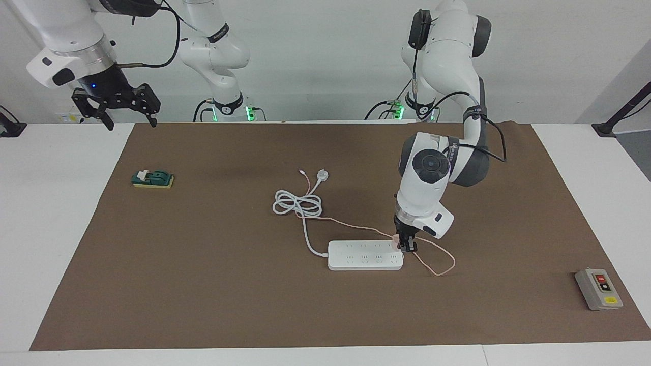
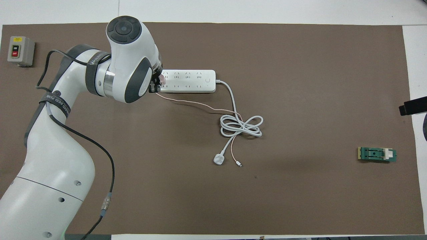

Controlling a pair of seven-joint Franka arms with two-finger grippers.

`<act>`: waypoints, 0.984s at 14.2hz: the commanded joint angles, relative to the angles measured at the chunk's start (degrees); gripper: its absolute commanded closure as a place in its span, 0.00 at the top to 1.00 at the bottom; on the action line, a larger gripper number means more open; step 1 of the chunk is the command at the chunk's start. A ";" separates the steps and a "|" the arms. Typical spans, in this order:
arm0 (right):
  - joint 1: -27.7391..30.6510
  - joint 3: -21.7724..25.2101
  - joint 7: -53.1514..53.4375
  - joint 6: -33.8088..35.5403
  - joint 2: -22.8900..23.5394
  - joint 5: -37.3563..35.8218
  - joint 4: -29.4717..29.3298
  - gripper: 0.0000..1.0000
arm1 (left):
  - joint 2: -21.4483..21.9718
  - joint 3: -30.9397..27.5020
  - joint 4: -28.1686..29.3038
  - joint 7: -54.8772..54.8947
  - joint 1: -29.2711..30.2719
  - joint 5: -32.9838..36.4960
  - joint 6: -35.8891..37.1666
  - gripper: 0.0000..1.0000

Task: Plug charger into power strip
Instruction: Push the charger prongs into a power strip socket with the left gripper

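The white power strip [image 1: 363,255] [image 2: 186,81] lies flat mid-table, its thick white cord [image 1: 297,203] coiled nearer the robots. My left gripper [image 1: 407,247] [image 2: 155,85] points down over the strip's end toward the left arm's side, shut on the small pink charger [image 1: 396,237] [image 2: 162,79]. The charger sits just over that end's sockets; whether it touches them is hidden by the fingers. Its thin pink cable [image 1: 437,265] [image 2: 196,104] trails across the mat. My right gripper [image 1: 127,108] hangs open, high over the mat's corner at the right arm's end, waiting.
A grey box with a red switch and a yellow label [image 1: 598,288] [image 2: 20,50] stands at the left arm's end, farther from the robots. A green and yellow block [image 1: 152,179] [image 2: 377,154] lies toward the right arm's end. The cord's white plug [image 1: 322,176] [image 2: 218,159] rests nearer the robots.
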State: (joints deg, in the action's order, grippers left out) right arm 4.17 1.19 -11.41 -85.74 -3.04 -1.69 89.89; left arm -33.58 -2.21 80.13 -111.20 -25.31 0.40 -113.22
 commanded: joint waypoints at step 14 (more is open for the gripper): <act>1.37 -0.84 0.07 0.40 -1.09 -0.95 0.99 1.00 | 2.90 0.27 6.00 2.39 -0.62 -0.84 -3.94 0.00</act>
State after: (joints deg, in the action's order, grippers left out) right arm 4.26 1.25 -11.41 -85.69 -3.05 -1.69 89.90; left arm -32.90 -1.30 82.57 -110.12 -25.32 0.38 -115.47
